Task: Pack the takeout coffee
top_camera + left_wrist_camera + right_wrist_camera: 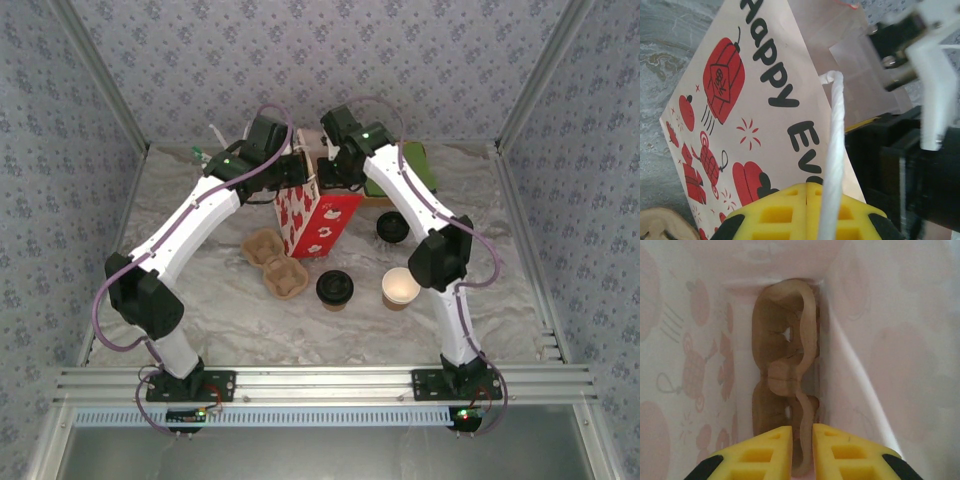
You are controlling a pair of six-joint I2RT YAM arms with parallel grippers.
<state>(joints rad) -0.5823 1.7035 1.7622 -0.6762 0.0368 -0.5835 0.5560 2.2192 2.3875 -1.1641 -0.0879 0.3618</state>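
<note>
The takeout coffee [334,288], a brown paper cup under a black lid, stands on the table in front of the bag. The red-and-white gift bag [312,218] is upright mid-table. My left gripper [806,186] is shut on the bag's top edge [765,100], and the white rope handle [834,150] crosses in front of its fingers. In the top view it sits at the bag's mouth [297,172]. My right gripper [802,432] reaches down inside the bag [331,176], its jaws nearly shut but empty above a brown pulp cup carrier [785,345] lying at the bag's bottom.
A second brown cup carrier [275,262] lies left of the coffee. A lidless cup with a pale inside [400,288] stands to its right, and a loose black lid [393,228] lies behind that. A green object [420,165] sits at the back right.
</note>
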